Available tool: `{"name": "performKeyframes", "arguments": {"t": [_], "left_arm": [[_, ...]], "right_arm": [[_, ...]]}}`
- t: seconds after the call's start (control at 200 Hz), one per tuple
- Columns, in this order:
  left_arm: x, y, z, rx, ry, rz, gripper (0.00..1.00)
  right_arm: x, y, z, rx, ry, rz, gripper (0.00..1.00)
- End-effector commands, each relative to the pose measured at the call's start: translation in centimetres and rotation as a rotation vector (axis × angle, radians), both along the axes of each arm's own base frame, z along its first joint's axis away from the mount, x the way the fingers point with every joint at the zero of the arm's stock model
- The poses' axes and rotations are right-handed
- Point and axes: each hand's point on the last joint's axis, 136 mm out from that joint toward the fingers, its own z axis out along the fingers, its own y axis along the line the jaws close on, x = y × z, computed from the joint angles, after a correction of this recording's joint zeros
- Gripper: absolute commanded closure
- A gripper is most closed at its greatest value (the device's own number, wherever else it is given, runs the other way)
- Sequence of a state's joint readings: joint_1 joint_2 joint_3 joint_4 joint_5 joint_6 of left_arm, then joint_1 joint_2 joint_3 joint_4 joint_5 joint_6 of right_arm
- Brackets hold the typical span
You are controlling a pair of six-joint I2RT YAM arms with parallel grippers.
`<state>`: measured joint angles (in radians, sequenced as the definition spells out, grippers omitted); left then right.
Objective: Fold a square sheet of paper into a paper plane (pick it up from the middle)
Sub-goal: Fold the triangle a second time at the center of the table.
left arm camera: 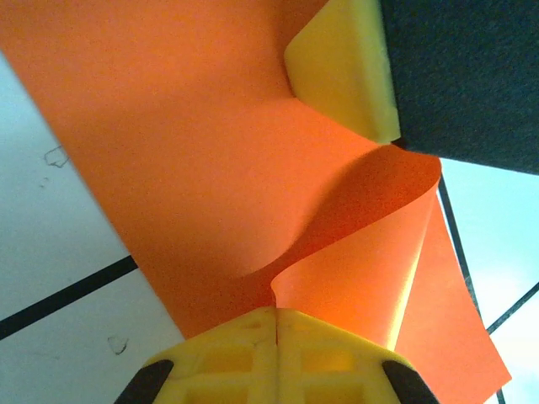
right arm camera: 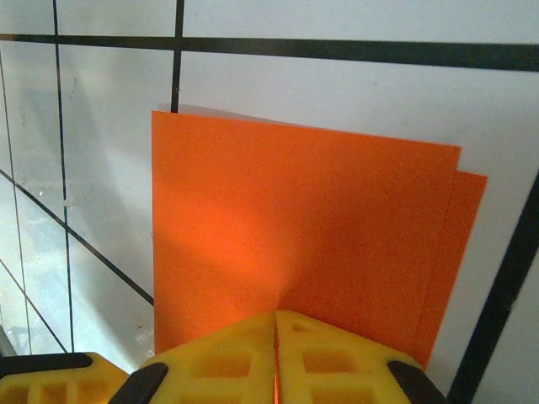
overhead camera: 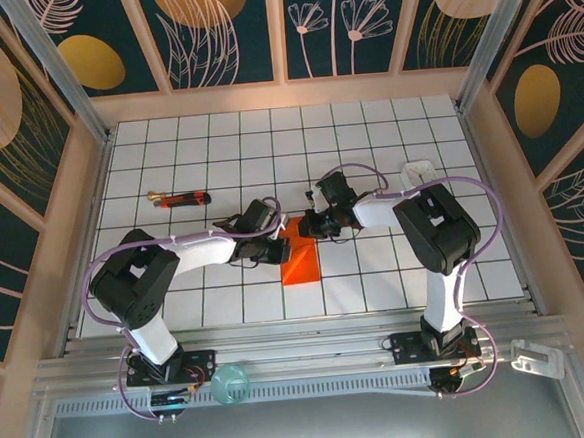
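Note:
The square sheet of paper (overhead camera: 301,263) is bright orange-red and sits mid-table, folded double with its far end lifted between both grippers. In the right wrist view the sheet (right arm camera: 303,219) shows two layers, slightly offset at the right edge. My left gripper (overhead camera: 280,242) is shut on the sheet (left arm camera: 185,151), which curls upward from its yellow fingertips (left arm camera: 244,353). My right gripper (overhead camera: 311,228) is shut on the paper's far end between its yellow fingertips (right arm camera: 227,362). The right gripper's yellow finger (left arm camera: 341,67) touches the sheet in the left wrist view. The paper plane is out of view.
A thin red-and-black stick tool (overhead camera: 180,199) lies on the white grid table (overhead camera: 386,132) at the back left. A small white object (overhead camera: 417,175) sits behind the right arm. A teal round thing (overhead camera: 228,384) rests on the front rail by the left base.

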<state>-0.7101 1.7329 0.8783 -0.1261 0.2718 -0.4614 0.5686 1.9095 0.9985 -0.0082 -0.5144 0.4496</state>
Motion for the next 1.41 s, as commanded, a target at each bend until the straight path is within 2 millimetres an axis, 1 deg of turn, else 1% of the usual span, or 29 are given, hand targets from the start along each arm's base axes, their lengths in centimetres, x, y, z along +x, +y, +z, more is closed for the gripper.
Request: {"name": "performKeyframes", "arguments": {"t": [0.0, 0.18, 0.57, 0.821, 0.961, 1.081, 1.216, 1.326, 1.336, 1.346, 1.356, 1.401], "left_arm": [[-0.3, 0.7, -1.0, 0.060, 0.012, -0.013, 1.00], [-0.3, 1.0, -1.2, 0.071, 0.016, -0.010, 1.00], [-0.5, 0.8, -1.8, 0.075, 0.035, -0.028, 1.00], [-1.3, 2.2, -3.0, 0.142, 0.070, -0.014, 1.00], [-1.8, 3.2, -3.7, 0.197, 0.093, -0.011, 1.00], [-2.1, 3.6, -4.2, 0.222, 0.105, -0.010, 1.00], [-2.4, 3.8, -4.7, 0.242, 0.111, -0.011, 1.00], [-2.7, 4.0, -5.0, 0.257, 0.117, -0.014, 1.00], [-2.6, 4.0, -5.0, 0.257, 0.118, -0.014, 1.00], [-2.6, 4.0, -5.0, 0.257, 0.118, -0.015, 1.00], [-2.7, 4.0, -5.1, 0.258, 0.119, -0.015, 1.00], [-2.7, 4.0, -5.1, 0.260, 0.119, -0.017, 1.00]], "right_arm": [[-1.4, -1.8, -2.7, -0.097, 0.050, -0.009, 0.91], [-1.5, -1.9, -2.7, -0.100, 0.050, -0.008, 0.91], [-1.5, -1.9, -2.7, -0.100, 0.051, -0.009, 0.91], [-1.4, -1.8, -2.5, -0.096, 0.048, -0.007, 0.90], [-0.9, -1.4, -1.7, -0.082, 0.030, 0.000, 0.87], [-0.4, -0.9, -0.4, -0.056, 0.012, 0.009, 0.84], [0.2, -0.5, 1.2, -0.009, -0.001, 0.007, 0.82], [0.1, -0.2, 2.9, 0.029, -0.010, 0.008, 0.80], [0.1, -0.2, 3.1, 0.033, -0.012, 0.007, 0.80], [0.7, -0.8, 3.3, 0.037, -0.013, -0.015, 0.80], [0.9, -1.1, 3.5, 0.040, -0.015, -0.022, 0.80], [1.1, -1.4, 4.4, 0.058, -0.025, -0.035, 0.80]]}}
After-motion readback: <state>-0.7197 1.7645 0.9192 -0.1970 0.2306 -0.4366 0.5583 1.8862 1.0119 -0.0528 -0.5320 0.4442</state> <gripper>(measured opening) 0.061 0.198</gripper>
